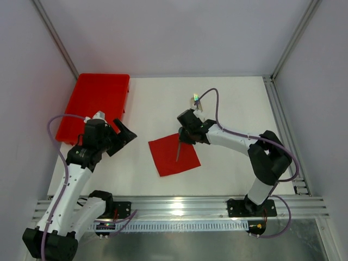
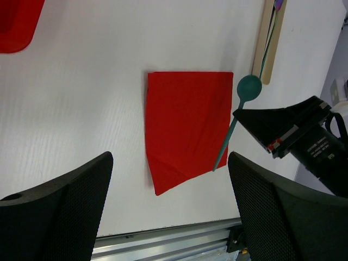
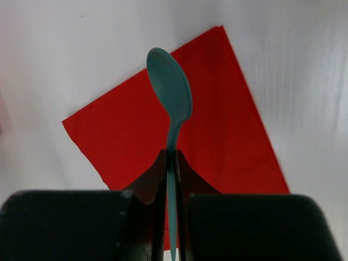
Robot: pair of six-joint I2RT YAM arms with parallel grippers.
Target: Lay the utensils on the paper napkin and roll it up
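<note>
The red paper napkin lies flat mid-table, also seen in the left wrist view and the right wrist view. My right gripper is shut on the handle of a teal spoon. It holds the spoon just above the napkin's right part, and the spoon hangs over that edge. A second thin teal utensil lies on a pale beige strip beyond the napkin. My left gripper is open and empty, left of the napkin.
A big red plastic tray sits at the back left, its corner in the left wrist view. The beige strip lies behind the right gripper. A metal rail runs along the near table edge.
</note>
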